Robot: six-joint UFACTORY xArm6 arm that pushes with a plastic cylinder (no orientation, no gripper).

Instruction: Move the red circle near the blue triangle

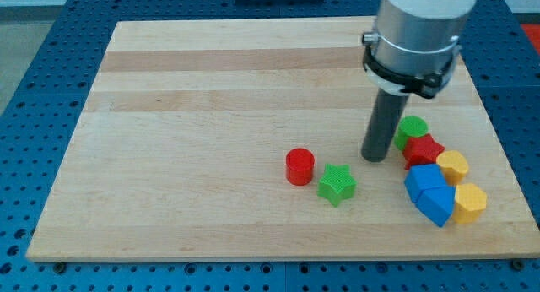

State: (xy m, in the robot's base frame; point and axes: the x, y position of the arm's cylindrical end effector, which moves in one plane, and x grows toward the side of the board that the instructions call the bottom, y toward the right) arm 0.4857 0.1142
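The red circle (299, 166) stands on the wooden board (211, 89), left of the green star (337, 184) and touching or nearly touching it. Two blue blocks sit together at the view's right: one (422, 180) above, and one (435, 204) below it; I cannot tell which is the triangle. My tip (375, 158) rests on the board between the red circle and the right-hand cluster, just left of the green circle (413, 129) and the red star (423, 149). It is about 90 pixels right of the red circle.
A yellow block (454, 165) sits right of the red star. A second yellow block (470, 202) sits right of the blue blocks. The board's right edge (498, 140) is close to the cluster. The arm's grey body (418, 30) hangs above the tip.
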